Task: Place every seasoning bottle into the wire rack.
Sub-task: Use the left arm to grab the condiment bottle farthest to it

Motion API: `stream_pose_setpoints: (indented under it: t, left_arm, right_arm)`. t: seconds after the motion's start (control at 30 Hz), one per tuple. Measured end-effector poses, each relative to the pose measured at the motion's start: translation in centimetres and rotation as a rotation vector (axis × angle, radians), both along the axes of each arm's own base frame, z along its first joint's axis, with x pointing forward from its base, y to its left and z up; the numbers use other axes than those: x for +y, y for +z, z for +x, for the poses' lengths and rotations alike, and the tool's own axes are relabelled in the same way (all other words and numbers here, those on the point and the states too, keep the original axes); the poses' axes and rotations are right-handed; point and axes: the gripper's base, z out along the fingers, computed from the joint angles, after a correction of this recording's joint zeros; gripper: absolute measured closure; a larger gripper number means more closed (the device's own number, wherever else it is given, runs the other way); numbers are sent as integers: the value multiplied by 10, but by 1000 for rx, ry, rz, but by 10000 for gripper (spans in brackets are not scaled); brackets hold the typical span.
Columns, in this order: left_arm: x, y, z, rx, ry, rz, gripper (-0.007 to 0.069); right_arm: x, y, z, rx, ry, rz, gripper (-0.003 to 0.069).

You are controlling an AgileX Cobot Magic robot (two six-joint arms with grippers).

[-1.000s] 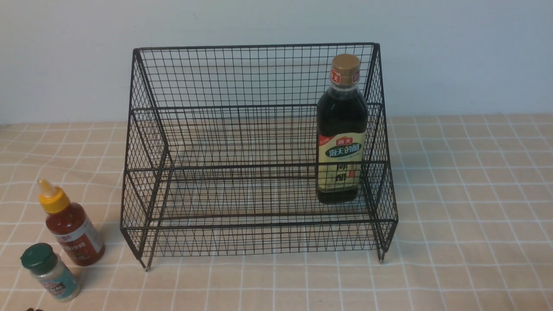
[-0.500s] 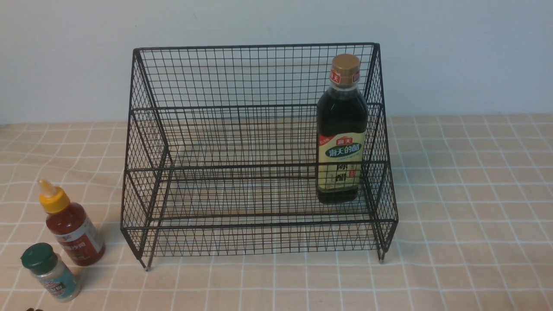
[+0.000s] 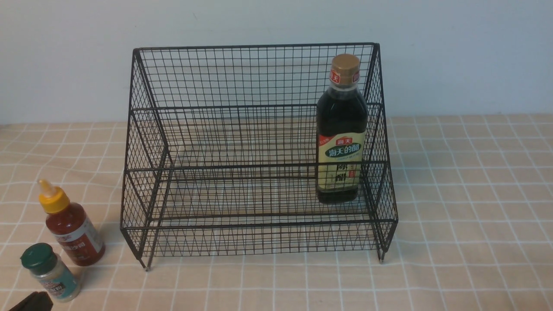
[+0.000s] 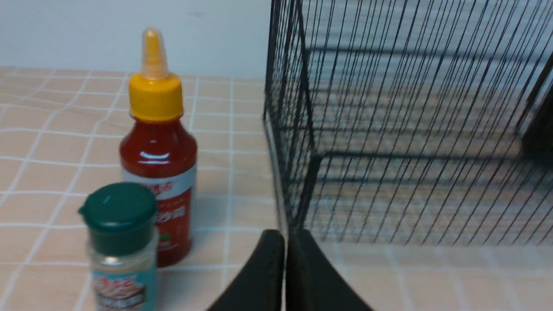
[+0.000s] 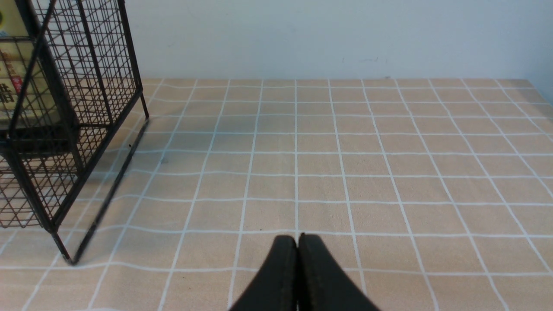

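The large black wire-mesh two-tier rack (image 3: 255, 46) stood at the middle of the beige checked tablecloth (image 3: 466, 194) with its open steps facing the robot, which suits loading from the front. The tall dark-liquid bottle with a gold cap and cream-green label (image 3: 341, 129) was already upright inside it at the right end, apparently on the lower front tier, leaving the rest of both tiers free. The small red sauce bottle with a yellow nozzle cap (image 3: 71, 226) and the tiny clear jar with a green lid (image 3: 49, 272) stood on the cloth outside the rack's left end, just beside each other, the jar nearer the robot. The left gripper (image 4: 285, 235) had its jaws pressed together and held nothing, and it sat near those two, probably because they fall to that arm. The right gripper (image 5: 297, 239) was likewise closed and empty over bare cloth to the rack's right. Only the front view showed all three bottles whole. The left wrist view showed the gap between the red bottle and the rack's side, and the right wrist view alone showed the right gripper.
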Motion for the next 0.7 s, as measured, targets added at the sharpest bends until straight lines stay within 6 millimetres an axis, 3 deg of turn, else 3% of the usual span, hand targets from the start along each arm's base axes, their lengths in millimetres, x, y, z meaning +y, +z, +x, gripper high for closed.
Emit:
stream_pose_setpoints:
  t: [0.13,0.37,0.53,0.7]
  left_arm:
    - [0,10,1,-71,32,-287,631]
    - [17,32,0,-338,182,-394,631]
    - [26,54,-5,-529,265,-261,631]
    - [16,77,9,-385,181,-10,631]
  right_arm:
    - [0,0,0,0,0,0,673]
    - [0,0,0,0,0,0,673]
    - [0,0,0,0,0,0,673]
    - [0,0,0,0,0,0,673]
